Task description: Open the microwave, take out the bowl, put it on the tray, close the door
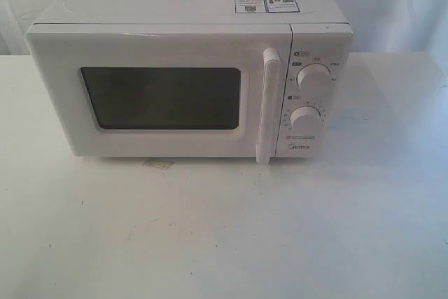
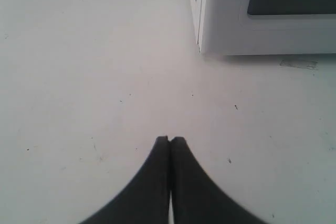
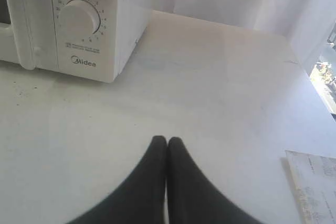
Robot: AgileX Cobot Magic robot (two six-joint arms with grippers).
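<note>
While the left jaws and the right jaws are each pressed tip to tip, empty, over the white worktop (image 2: 79, 77), the microwave (image 1: 175, 12) stands further back on it, its door (image 1: 161, 50) shut and its bar handle (image 1: 268, 106) upright. A printed sheet (image 3: 314, 182) lies near the right jaws.

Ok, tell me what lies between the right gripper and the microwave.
Only bare white table separates the right gripper from the microwave, as the right wrist view shows.
</note>
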